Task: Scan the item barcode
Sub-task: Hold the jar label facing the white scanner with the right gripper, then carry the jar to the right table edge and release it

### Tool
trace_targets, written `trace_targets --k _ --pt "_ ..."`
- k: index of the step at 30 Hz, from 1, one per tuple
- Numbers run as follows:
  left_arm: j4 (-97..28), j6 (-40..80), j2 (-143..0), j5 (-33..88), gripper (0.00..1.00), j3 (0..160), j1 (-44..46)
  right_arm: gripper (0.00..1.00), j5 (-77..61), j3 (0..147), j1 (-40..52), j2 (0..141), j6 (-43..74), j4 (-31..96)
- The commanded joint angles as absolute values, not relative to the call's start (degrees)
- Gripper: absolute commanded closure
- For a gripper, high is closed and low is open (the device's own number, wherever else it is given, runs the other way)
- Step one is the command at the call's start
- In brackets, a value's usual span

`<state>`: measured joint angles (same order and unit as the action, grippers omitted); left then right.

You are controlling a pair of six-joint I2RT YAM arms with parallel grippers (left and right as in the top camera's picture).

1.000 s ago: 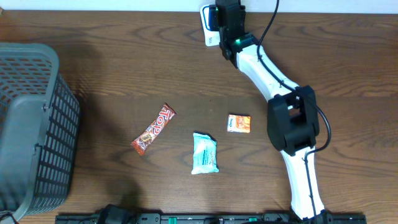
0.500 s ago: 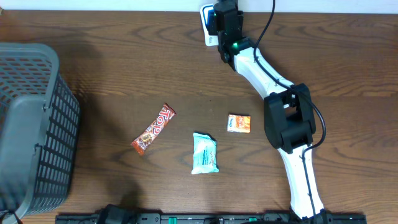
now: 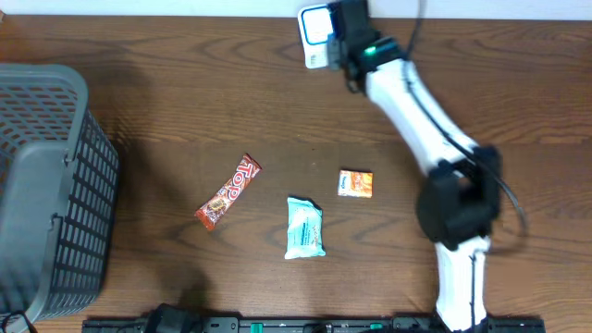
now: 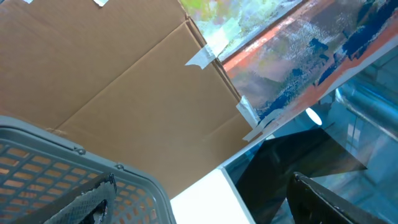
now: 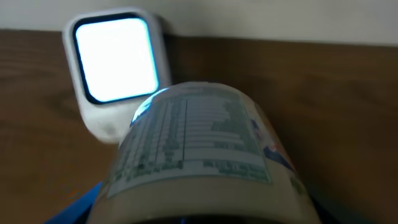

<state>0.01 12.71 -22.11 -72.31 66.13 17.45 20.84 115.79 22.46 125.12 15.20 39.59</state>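
The right gripper [image 3: 348, 28] is clamped around a labelled cylindrical container [image 5: 196, 146], printed panel facing its wrist camera. Just ahead of it, slightly left, the lit scanner [image 5: 115, 62] stands on the counter [image 5: 348, 106]. The left gripper [image 4: 205, 202] gapes wide, holding nothing.

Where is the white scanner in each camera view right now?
Overhead: scanner at top centre, at the table's far edge.
Left wrist: not in it.
Right wrist: upper left, behind the labelled container in the foreground.
Shared landmark: the table's far edge, overhead and right wrist.
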Motion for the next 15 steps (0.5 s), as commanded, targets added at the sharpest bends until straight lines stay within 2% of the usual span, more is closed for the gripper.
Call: trace_targets --k 1,5,8,11,15 --pt "0.10 14.11 -22.20 -72.38 0.12 65.78 17.58 0.47 29.76 117.27 18.50 114.24 24.75 49.06" --pt "0.10 14.44 -22.17 -72.38 0.12 65.43 17.58 0.47 31.14 117.27 11.16 108.77 39.77 68.45" --pt "0.10 15.03 -22.15 -72.38 0.12 65.32 17.58 0.47 31.00 117.27 4.08 107.87 47.37 78.52" --pt "0.10 15.20 -22.15 -72.38 0.12 65.28 17.58 0.47 29.19 116.55 -4.47 108.49 48.62 82.52" --pt "0.10 15.38 -22.17 -72.36 0.12 64.90 17.58 0.43 24.38 112.42 -14.66 109.49 48.60 80.75"
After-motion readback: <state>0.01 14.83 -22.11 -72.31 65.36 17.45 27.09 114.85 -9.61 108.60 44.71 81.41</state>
